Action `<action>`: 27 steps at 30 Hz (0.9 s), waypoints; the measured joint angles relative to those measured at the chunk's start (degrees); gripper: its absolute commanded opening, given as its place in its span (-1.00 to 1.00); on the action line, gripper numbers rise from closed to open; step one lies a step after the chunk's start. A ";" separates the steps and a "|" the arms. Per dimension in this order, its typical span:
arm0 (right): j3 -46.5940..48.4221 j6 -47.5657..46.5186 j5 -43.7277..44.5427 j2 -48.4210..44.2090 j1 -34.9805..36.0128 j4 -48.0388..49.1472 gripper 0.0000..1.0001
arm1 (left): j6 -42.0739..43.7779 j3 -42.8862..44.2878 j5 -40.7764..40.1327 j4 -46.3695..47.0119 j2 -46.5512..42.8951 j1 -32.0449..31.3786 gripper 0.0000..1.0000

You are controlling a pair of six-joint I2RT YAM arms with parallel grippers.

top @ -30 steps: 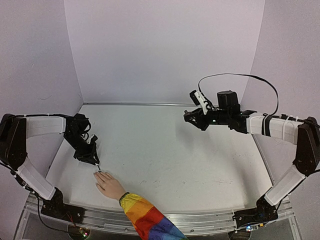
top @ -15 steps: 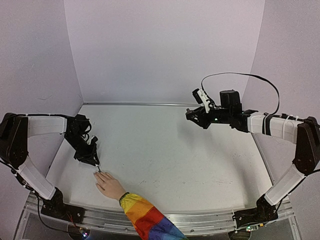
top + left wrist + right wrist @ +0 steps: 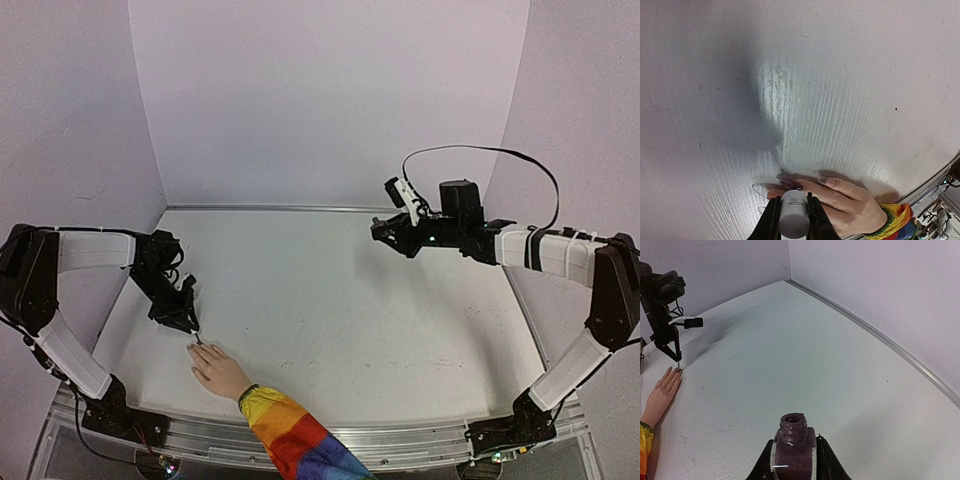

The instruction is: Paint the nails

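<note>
White-capped brush (image 3: 794, 219), clamped in the left gripper (image 3: 188, 322), is poised at the nails (image 3: 826, 181) of the hand (image 3: 220, 372), lower left of the desk (image 3: 330, 300). Short, light strokes along each nail should keep polish off skin. Upper right, the right gripper (image 3: 390, 235) grips the open bottle (image 3: 793, 441).

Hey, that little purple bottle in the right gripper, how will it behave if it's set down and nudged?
The bottle looks squat and flat-sided, so it would probably slide rather than roll. Its neck is uncapped, so a tip would likely spill what's inside. It seems to be glass, so it is probably heavy for its size, slick and breakable.
</note>
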 measured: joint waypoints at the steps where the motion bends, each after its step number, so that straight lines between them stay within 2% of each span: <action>1: 0.00 0.04 0.00 0.00 0.00 0.00 -1.00 | 0.00 0.00 0.00 -0.02 0.09 0.00 -1.00; 27: 0.09 0.44 -0.17 0.00 0.00 0.00 -1.00 | 0.00 0.00 -1.38 -0.02 1.27 0.00 -1.00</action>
